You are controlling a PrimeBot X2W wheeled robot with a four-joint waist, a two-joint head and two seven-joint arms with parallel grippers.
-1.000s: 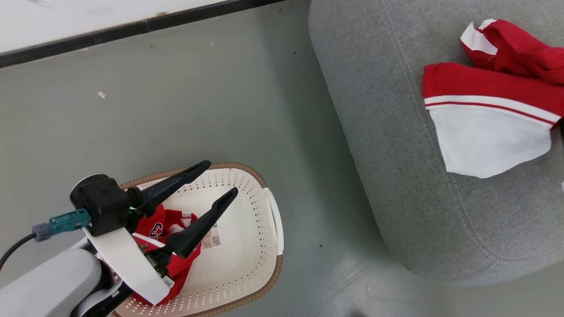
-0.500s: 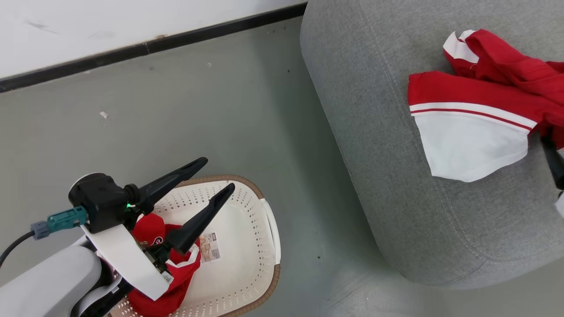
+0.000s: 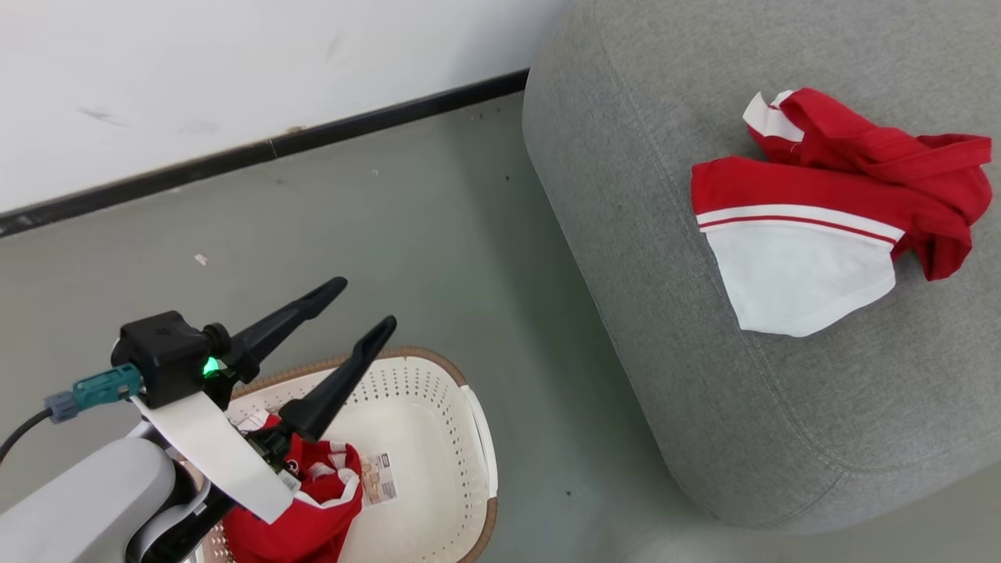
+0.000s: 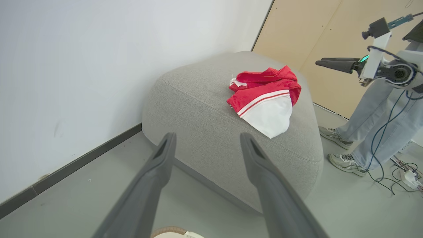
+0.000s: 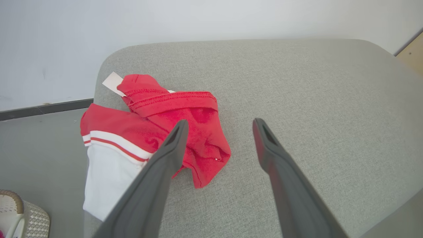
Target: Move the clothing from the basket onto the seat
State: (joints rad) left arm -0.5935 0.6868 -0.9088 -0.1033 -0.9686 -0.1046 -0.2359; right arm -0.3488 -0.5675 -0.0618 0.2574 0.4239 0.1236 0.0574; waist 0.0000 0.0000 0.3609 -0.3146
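A red and white piece of clothing (image 3: 821, 211) lies crumpled on top of the grey seat (image 3: 665, 352). More red clothing (image 3: 313, 508) sits in the cream basket (image 3: 450, 407) on the floor. My left gripper (image 3: 361, 303) hangs open above the basket's far rim, holding nothing. In the left wrist view its fingers (image 4: 158, 172) point toward the seat (image 4: 198, 109) and the clothing (image 4: 264, 96) on it. My right gripper (image 5: 220, 123) stands open and empty above the seat (image 5: 314, 99), just beside the clothing (image 5: 148, 132). The right gripper (image 4: 319, 62) also shows high at the right.
Grey floor (image 3: 438, 234) runs between basket and seat, with a white wall (image 3: 235, 70) and dark skirting behind. A person's legs in jeans (image 4: 373, 109) and shoes stand by the seat's far side, with cables (image 4: 396, 162) on the floor. A basket corner (image 5: 13, 205) shows low left.
The head camera has tilted, shifting the whole picture. My right gripper's finger has left the head view's right edge, and the garment now lies free on the seat. The left gripper stays open.
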